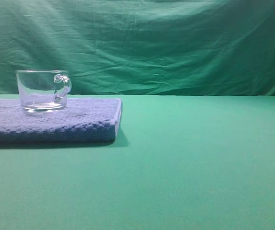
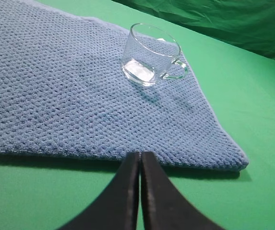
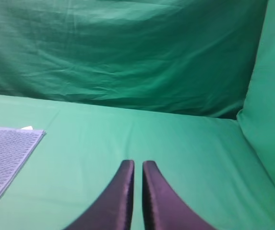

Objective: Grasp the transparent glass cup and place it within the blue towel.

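Left gripper: black fingers pressed together, nothing pinched, tips low over the green table just off the towel's near edge. Glass cup: at 12 o'clock from the tips, across the towel, upright, apart from the fingers, handle pointing to 3 o'clock. Blue towel: flat under the cup, long edge running 9 to 3. Placement appears already complete. Right gripper: fingers closed, empty, aimed at the green backdrop; only a towel corner shows at 9 o'clock. Left arm is judged nearer the cup.
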### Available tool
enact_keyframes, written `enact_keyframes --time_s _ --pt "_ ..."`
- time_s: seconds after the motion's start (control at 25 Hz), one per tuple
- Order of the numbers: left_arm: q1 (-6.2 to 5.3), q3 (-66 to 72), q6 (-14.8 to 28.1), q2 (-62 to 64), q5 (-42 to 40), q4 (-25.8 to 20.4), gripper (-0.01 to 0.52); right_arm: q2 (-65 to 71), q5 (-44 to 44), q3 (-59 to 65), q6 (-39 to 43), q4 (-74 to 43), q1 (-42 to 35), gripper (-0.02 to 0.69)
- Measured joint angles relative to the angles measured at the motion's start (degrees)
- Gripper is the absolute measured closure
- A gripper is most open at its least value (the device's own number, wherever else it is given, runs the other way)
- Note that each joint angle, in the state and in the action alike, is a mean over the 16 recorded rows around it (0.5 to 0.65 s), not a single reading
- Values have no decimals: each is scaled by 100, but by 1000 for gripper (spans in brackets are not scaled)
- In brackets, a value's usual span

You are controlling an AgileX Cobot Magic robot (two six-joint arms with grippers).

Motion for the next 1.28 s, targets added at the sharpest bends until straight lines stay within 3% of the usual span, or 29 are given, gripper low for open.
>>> enact_keyframes --time_s 0.52,1.28 --pt "0 0 0 0 0 0 514 -1209 -49 1538 91 66 -375 610" --pt "0 0 0 0 0 0 514 -1222 791 1720 50 90 -391 610"
